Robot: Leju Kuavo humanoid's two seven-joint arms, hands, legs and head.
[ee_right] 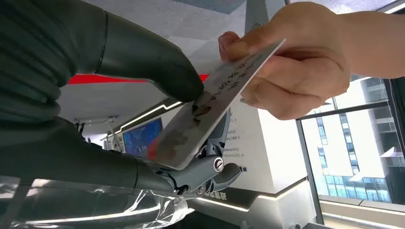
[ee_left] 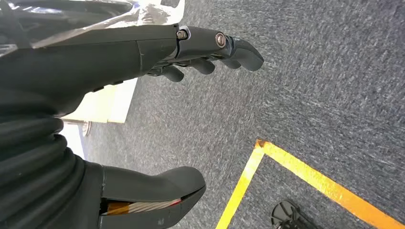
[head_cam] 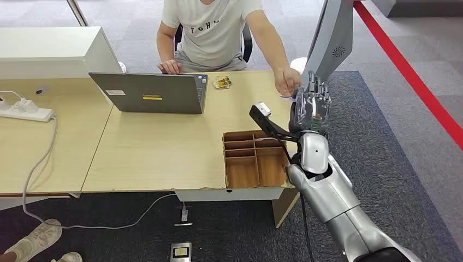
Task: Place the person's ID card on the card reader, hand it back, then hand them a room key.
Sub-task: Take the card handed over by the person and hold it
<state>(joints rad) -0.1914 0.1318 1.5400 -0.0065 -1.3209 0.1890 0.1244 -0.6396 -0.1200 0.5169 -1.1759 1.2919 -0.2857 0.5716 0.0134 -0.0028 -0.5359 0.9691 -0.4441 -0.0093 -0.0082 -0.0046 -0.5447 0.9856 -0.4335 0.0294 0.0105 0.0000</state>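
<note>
The worktop (head_cam: 153, 158) spans the left and centre of the head view; the seated person (head_cam: 213, 33) occupies the upper centre, behind it. A laptop (head_cam: 150, 93) stands open at centre left, facing the person, so its lid back faces the robot. A wooden divided tray (head_cam: 255, 159) sits at the worktop's near right edge, within the right arm's reach, probably as a store for cards; its visible compartments look empty. A small yellowish item (head_cam: 221, 82) lies near the laptop's right corner; it cannot be identified. A power strip (head_cam: 24, 113) lies at the far left.

The right hand (head_cam: 311, 106) is raised at the right edge of the worktop, meeting the person's hand (head_cam: 286, 82). In the right wrist view the ID card (ee_right: 215, 100) runs diagonally through the centre: the robot's thumb and fingers (ee_right: 217, 167) pinch its lower end while the person's hand grips the upper end. Both holding at once indicates a handover; its direction cannot be judged.

The left hand (ee_left: 143, 119) hangs over grey carpet, fingers released and holding nothing, since this step needs one arm.
</note>
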